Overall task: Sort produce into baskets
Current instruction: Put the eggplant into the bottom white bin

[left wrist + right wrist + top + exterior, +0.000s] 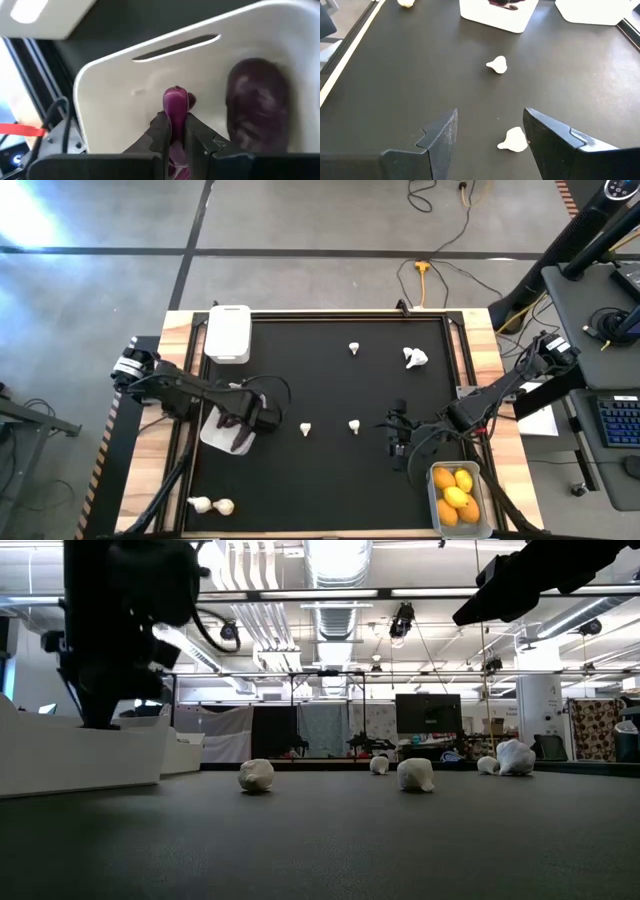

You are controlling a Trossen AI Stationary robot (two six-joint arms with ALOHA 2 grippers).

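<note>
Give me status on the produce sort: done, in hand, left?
Done: yellow and orange fruits in the clear basket; one eggplant in the white basket. In hand: left end effector holds a second eggplant over it. Left: seven garlic bulbs on the mat; right end effector open above one.

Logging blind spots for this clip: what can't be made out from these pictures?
- High view: the left gripper covers much of the white basket, hiding its contents.
- Left wrist view: the held purple eggplant is hidden lower down by the fingers; a second eggplant is blurred.
- Low view: the basket wall hides what is inside.
- Right wrist view: the far basket's contents are cut off by the edge.
</note>
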